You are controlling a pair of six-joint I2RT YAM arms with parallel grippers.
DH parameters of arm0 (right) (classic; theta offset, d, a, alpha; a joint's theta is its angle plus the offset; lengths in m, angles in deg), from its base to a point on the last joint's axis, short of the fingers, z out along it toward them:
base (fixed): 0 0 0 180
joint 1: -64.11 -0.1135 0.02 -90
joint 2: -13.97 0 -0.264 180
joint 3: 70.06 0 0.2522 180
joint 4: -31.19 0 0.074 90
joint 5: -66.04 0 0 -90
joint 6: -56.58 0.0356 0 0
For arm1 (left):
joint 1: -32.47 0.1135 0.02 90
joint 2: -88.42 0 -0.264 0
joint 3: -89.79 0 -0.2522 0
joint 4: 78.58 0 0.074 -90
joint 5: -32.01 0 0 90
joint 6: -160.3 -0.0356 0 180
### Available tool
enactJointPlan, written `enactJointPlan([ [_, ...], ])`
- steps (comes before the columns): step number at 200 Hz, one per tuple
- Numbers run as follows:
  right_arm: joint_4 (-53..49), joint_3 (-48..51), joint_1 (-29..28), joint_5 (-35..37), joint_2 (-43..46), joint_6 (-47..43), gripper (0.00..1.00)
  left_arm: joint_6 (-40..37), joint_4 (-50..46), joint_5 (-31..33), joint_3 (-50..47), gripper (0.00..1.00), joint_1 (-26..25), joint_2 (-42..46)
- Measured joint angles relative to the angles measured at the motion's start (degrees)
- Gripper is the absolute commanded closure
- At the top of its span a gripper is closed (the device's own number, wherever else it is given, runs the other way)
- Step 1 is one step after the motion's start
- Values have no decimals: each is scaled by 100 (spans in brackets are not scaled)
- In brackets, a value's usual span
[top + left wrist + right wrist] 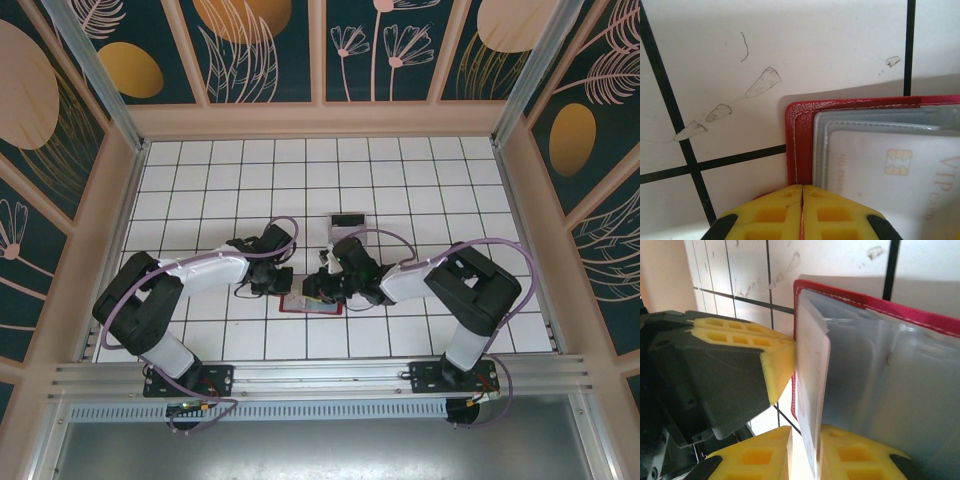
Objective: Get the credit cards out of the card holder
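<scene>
The white-tiled counter [200, 180] with thin black grid lines (scuffed here and there with grey smudges) carried a small red folding card holder [298, 305], lying open near its middle, and a small clear plastic box [348, 226] just behind.

red card holder [311, 305], white tiled table [420, 180]
</scene>
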Motion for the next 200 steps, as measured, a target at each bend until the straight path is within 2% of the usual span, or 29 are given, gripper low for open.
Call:
enactJointPlan([
  [48, 28, 195, 39, 85, 299, 101, 86, 0, 0, 11, 0, 90, -2, 0],
  [115, 37, 243, 44, 118, 330, 122, 96, 0, 2, 15, -2, 91, -2, 0],
  [159, 26, 245, 48, 136, 330, 122, 100, 2, 2, 15, -9, 90, -2, 52],
  [185, 11, 245, 48, 136, 328, 120, 100, 39, 70, 20, -81, 83, -7, 142],
  [200, -9, 245, 48, 133, 328, 118, 100, 120, 127, 4, -133, 73, -7, 210],
])
